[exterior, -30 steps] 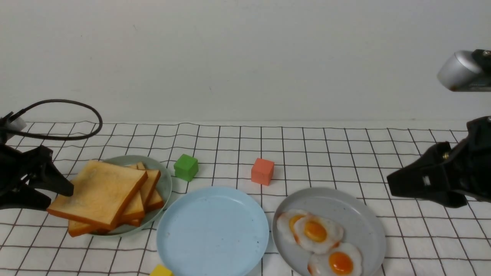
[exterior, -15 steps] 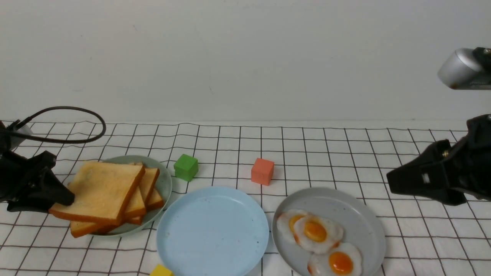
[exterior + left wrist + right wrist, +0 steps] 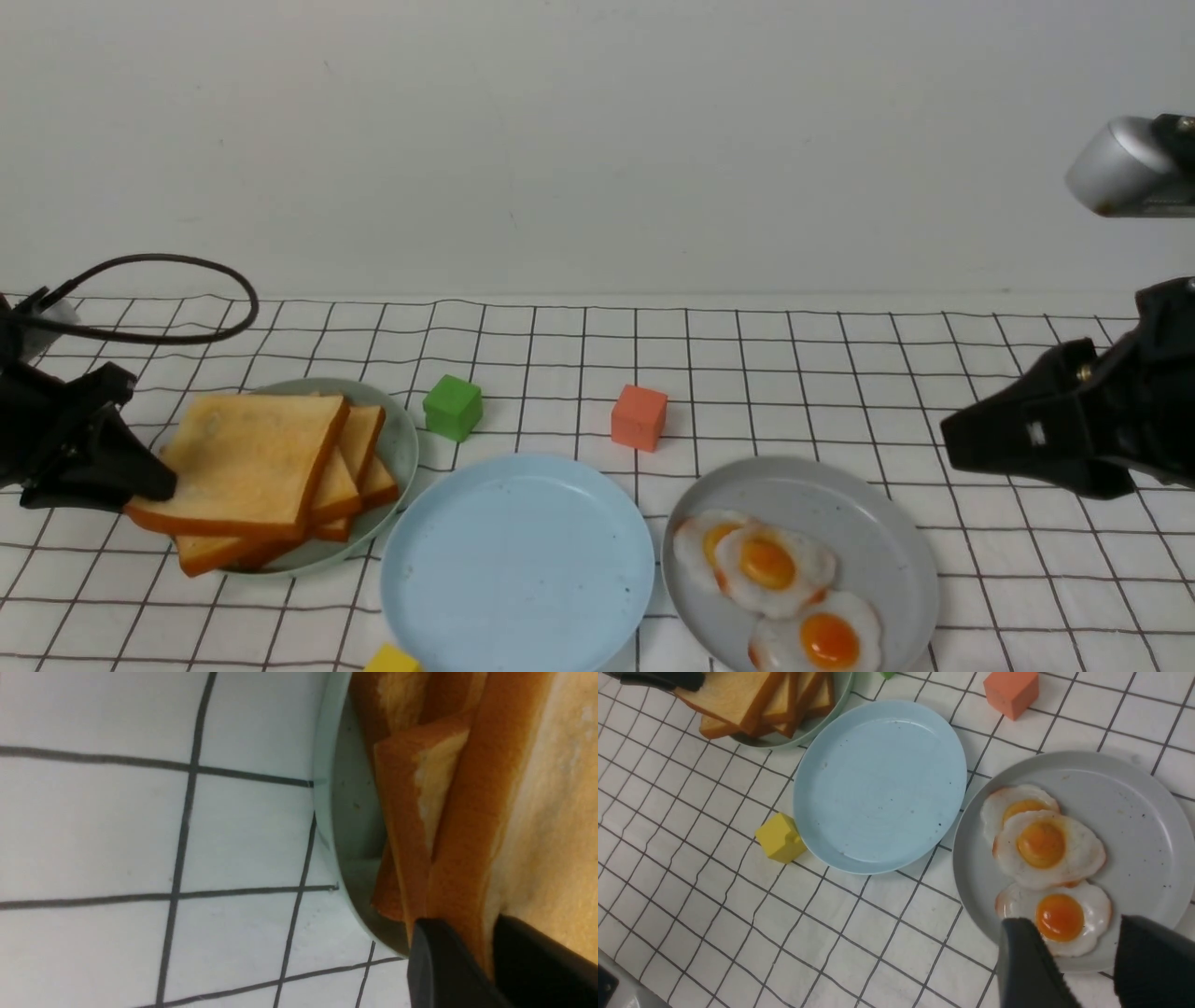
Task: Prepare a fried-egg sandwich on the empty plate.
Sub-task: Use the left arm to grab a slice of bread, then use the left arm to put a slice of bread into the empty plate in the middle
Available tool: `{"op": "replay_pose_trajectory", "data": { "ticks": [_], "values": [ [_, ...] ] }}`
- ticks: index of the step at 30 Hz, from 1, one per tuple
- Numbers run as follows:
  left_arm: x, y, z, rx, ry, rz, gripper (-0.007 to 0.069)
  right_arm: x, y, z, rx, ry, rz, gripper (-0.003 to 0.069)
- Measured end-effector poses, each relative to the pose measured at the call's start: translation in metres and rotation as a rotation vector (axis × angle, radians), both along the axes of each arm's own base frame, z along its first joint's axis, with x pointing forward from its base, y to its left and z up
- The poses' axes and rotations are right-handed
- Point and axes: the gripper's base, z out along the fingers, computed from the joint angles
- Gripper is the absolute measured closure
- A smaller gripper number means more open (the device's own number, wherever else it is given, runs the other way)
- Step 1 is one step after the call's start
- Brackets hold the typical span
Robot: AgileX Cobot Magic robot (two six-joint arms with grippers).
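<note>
My left gripper is shut on the left edge of the top toast slice of a stack on the pale green plate. In the left wrist view its jaws pinch that slice's darker crust, gripper. The sky-blue plate lies empty in the middle, and shows in the right wrist view as well. Three fried eggs lie on the grey plate. My right gripper hangs open above the table to the right, gripper. No fried-egg sandwich is in view.
A green cube and an orange cube stand behind the plates. A yellow cube sits at the blue plate's near left. A black cable loops above the left arm. The checked cloth covers the table.
My left gripper has closed on the top toast slice's left edge and turned it slightly. The right arm has barely moved.
</note>
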Motion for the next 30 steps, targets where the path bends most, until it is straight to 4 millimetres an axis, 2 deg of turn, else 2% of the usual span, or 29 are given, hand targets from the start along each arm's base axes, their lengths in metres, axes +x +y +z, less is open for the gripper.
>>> {"op": "replay_pose_trajectory", "data": {
  "ticks": [11, 16, 19, 21, 22, 25, 26, 27, 28, 29, 30],
  "values": [
    [-0.014, -0.006, 0.056, 0.062, -0.14, -0.004, 0.0503, -0.001, 0.0, 0.0, -0.003, 0.006, 0.004, 0.0361],
    [-0.017, -0.013, 0.073, 0.018, -0.192, -0.005, 0.0503, -0.001, 0.0, -0.001, -0.004, 0.011, 0.006, 0.0361],
    [-0.018, -0.026, 0.079, -0.07, -0.207, -0.029, 0.0503, -0.001, 0.0, -0.001, -0.005, 0.011, 0.007, 0.0361],
    [-0.016, -0.045, 0.075, -0.112, -0.204, -0.066, 0.0503, -0.001, 0.0, -0.001, -0.007, 0.01, 0.007, 0.0361],
    [-0.016, -0.045, 0.076, -0.115, -0.205, -0.065, 0.0503, -0.001, 0.0, -0.001, -0.008, 0.01, 0.007, 0.0361],
    [-0.018, -0.102, 0.053, -0.158, -0.154, -0.15, 0.0503, -0.001, 0.0, -0.001, -0.012, 0.009, 0.006, 0.0361],
    [-0.019, -0.105, 0.051, -0.159, -0.151, -0.155, 0.0503, -0.001, 0.0, -0.001, -0.012, 0.009, 0.006, 0.0361],
    [-0.023, -0.128, 0.041, -0.155, -0.134, -0.182, 0.0503, -0.001, -0.001, -0.001, -0.016, 0.008, 0.006, 0.0361],
    [-0.023, -0.131, 0.04, -0.154, -0.131, -0.183, 0.0503, -0.001, -0.001, -0.001, -0.016, 0.008, 0.006, 0.0361],
    [-0.029, -0.156, 0.028, -0.13, -0.123, -0.207, 0.0503, 0.0, -0.001, -0.001, -0.027, 0.002, 0.005, 0.0361],
    [-0.031, -0.167, 0.022, -0.111, -0.125, -0.209, 0.0503, 0.0, -0.002, -0.002, -0.033, -0.001, 0.004, 0.0361]
  ]
}}
